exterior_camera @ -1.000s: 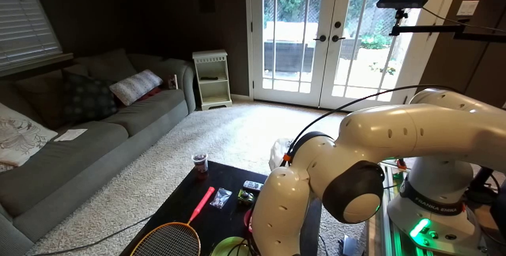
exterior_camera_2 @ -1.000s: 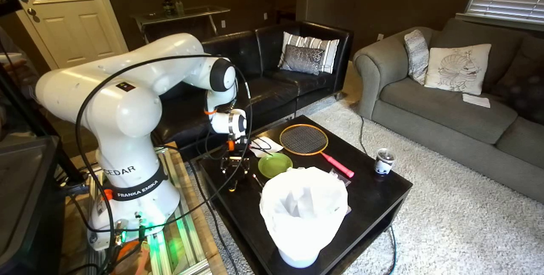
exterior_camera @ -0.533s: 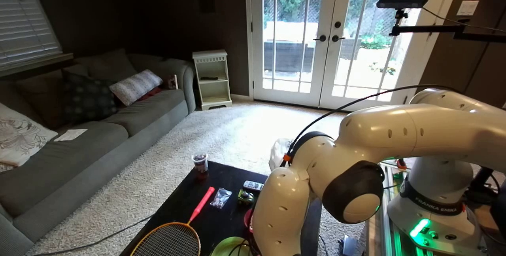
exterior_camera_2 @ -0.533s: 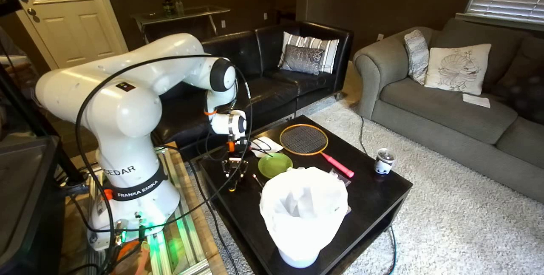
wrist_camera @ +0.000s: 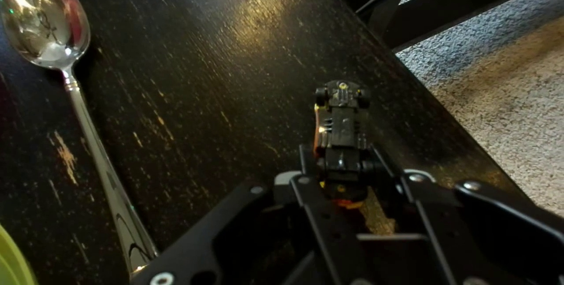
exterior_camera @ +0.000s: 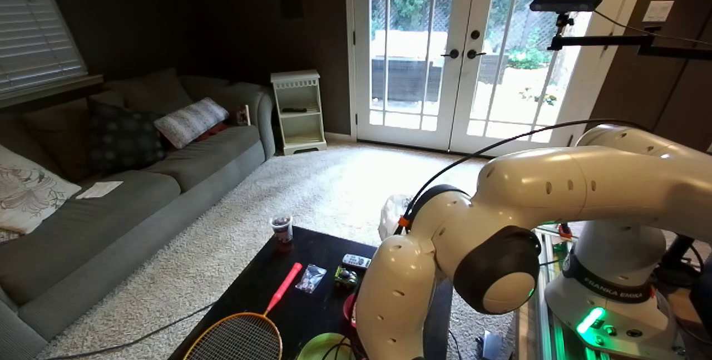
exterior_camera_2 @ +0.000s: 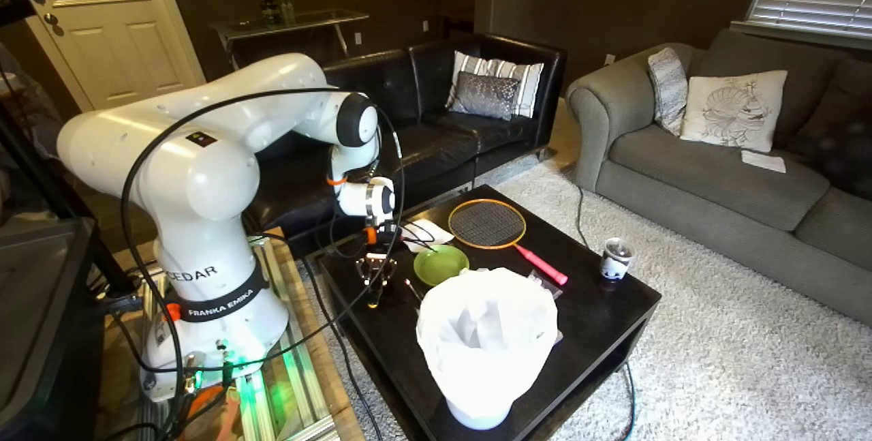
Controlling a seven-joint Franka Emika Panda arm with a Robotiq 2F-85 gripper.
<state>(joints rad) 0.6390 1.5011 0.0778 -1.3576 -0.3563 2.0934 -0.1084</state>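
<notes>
1. One dark table spread beneath the claw, its edge running diagonally just to the claw's right in the wrist view.
2. A white-lined bin stood near the claw, right of it and closer to the camera in an exterior view; whether the table carried it I could not tell.
3. An orange-framed racket lay on the table some way from the claw, its pink handle pointing away.
4. A green bowl sat near the claw, between it and the racket in an exterior view.
5. A metal spoon lay left of the claw in the wrist view, its oval end pointing away and its other end hidden behind the claw's linkage.
6. A toy car was between the claw's two fingers, underside and wheels facing the wrist camera, one end reaching past the fingertips. The fingers stood apart, close along both its sides; whether they pinched it I could not tell.
</notes>
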